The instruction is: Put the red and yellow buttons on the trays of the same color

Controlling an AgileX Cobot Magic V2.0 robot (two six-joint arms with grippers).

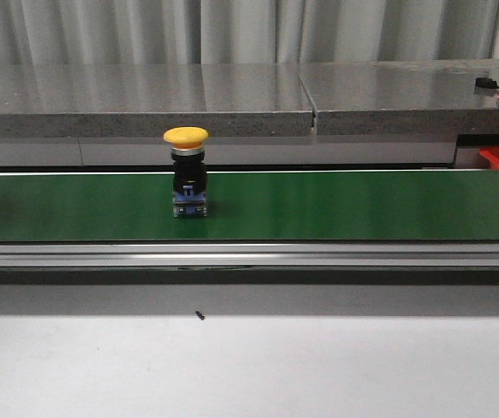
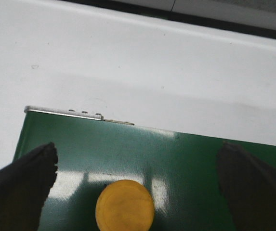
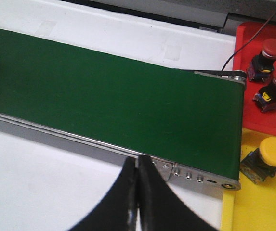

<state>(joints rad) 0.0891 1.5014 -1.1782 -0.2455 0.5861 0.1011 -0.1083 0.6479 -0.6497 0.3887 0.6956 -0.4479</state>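
Yellow button (image 1: 186, 171) stands upright on the green conveyor belt (image 1: 362, 205), left of centre, clear belt on both sides of it. Belt runs the full frame width; aluminium rail (image 1: 319, 253) along its near edge, white surface (image 1: 319, 366) in front with one small dark speck (image 1: 199, 315).

Left end effector (image 2: 137, 183) looks down over the belt's end edge, fingers (image 2: 22, 187) spread wide, the yellow cap between them, not touching either.

Right end effector (image 3: 138, 197) has its fingers pressed together, holding nothing, over the white surface just beside the rail near the belt's other end.

Beyond that end: red tray (image 3: 268, 122) with two red buttons (image 3: 268, 50); yellow tray (image 3: 258, 207) adjoining it with one yellow button standing upright (image 3: 268, 156).

Grey stone ledge (image 1: 144, 109) and curtain (image 1: 232, 30) behind the belt.
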